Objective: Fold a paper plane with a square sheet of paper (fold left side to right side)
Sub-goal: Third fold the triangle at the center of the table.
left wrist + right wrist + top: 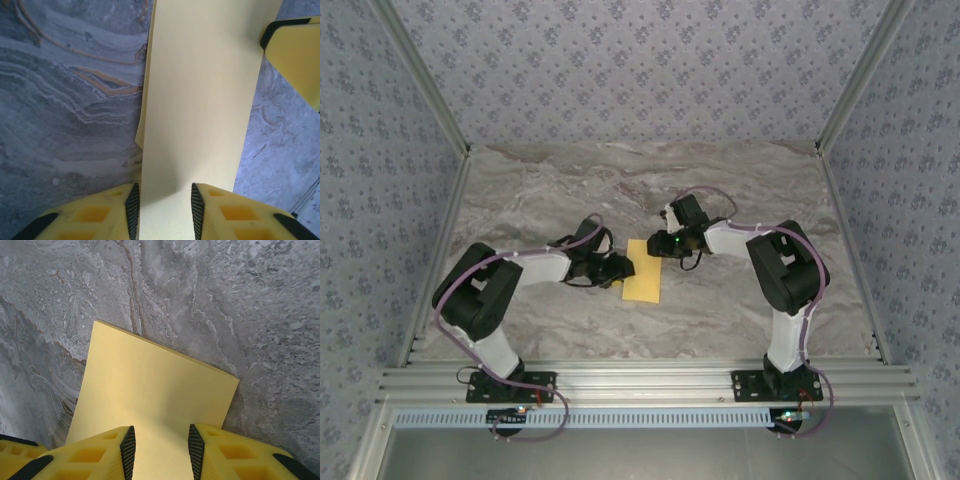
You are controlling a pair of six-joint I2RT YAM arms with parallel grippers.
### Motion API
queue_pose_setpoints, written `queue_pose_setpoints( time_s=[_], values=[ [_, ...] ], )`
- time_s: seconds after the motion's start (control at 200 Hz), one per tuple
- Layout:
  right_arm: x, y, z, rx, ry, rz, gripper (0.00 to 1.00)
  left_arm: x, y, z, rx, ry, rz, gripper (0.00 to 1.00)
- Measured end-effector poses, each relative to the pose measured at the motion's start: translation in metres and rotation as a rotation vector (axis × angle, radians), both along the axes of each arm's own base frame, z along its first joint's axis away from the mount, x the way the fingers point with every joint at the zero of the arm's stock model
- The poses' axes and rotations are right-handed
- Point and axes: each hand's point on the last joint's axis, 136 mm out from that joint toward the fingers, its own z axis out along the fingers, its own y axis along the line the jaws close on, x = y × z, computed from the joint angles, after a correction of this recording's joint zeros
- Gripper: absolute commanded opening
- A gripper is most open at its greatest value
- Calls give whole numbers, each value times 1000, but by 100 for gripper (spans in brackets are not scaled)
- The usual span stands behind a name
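The mustard-yellow sheet of paper (643,272) lies flat on the marble table as a narrow rectangle, doubled over, with a lower layer's edge peeking out on one long side (140,131). It has no pointed dart shape. My left gripper (619,267) stands open at the sheet's left edge, its jaws apart over the paper (200,100) with nothing pinched. My right gripper (666,246) is open at the sheet's far end, jaws spread above the paper (155,385). One of the right gripper's fingers (296,57) shows in the left wrist view.
The grey marble tabletop (750,190) spreads around the sheet, bounded by aluminium posts and patterned walls. A metal rail (650,382) with both arm bases runs along the near edge.
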Motion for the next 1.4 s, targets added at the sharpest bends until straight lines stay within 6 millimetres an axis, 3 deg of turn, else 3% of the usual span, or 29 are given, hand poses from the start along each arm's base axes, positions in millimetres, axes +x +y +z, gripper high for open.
queue_pose_setpoints(
  time_s=[0.205,0.39,0.54,0.774,0.954,1.089,1.189,1.279,1.399],
  values=[
    [0,1,0,2,-3,4,39,0,0,0,0,2,3,13],
    [1,2,5,-1,-34,34,49,0,0,2,-2,-2,3,13],
    [2,-1,10,-10,-63,53,50,1,0,9,-10,-18,4,14],
    [0,-2,12,-13,-75,65,51,0,-1,11,-13,-17,6,1],
    [-15,-15,35,-25,-164,91,69,-3,-4,11,-15,-12,1,0],
    [-38,-28,66,-28,-296,135,79,-4,-6,11,-20,-2,8,0],
    [-69,-24,81,-48,-410,220,81,-5,-7,12,-25,8,14,0],
    [-106,-10,80,-78,-488,330,82,-6,-8,12,-27,14,18,0],
    [-150,6,63,-145,-558,474,83,-6,-9,12,-33,24,23,0]
  ],
)
